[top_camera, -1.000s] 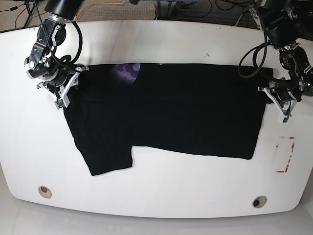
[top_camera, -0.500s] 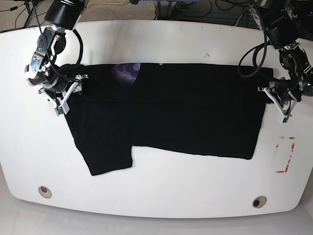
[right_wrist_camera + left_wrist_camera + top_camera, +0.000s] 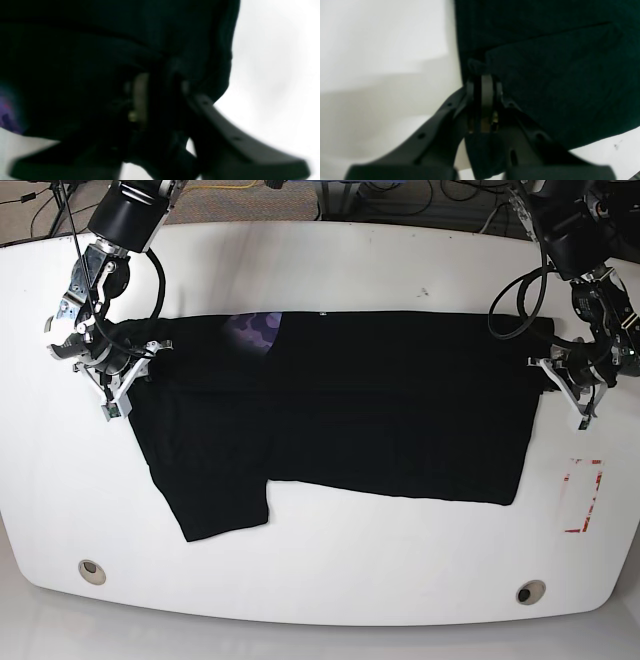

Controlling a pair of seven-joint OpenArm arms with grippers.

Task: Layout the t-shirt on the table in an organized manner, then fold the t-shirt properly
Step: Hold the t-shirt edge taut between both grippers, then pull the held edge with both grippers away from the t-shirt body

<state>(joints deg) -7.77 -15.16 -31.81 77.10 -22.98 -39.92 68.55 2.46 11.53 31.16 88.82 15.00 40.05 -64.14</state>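
T-shirt: the black t-shirt (image 3: 340, 405) lies spread across the middle of the desk (image 3: 330, 270), nearer the far edge, plain side mostly up, with a purple patch (image 3: 252, 330) showing near the far-left part and one sleeve reaching toward the near-left corner.
Left tool: the left tool (image 3: 482, 82) is clenched on a pinch of the shirt's edge by the desk's right edge; the left wrist view shows cloth bunched between the jaws.
Right tool: the right tool (image 3: 157, 85) appears clamped on cloth at the shirt's far-left end, though its view is dark and blurred, so I take this as likely only.
Step in hand: judged to be stretching the shirt flat between the two grips, part of the laying-out; folding has not begun.
Doing it well: pull both ends apart evenly and low over the desk, so the far hem line runs straight and parallel to the far edge.
Watch for: a folded-over flap by the left tool and the skewed sleeve; both need smoothing before any fold.
Risk: uneven tension could drag the whole shirt toward one side.
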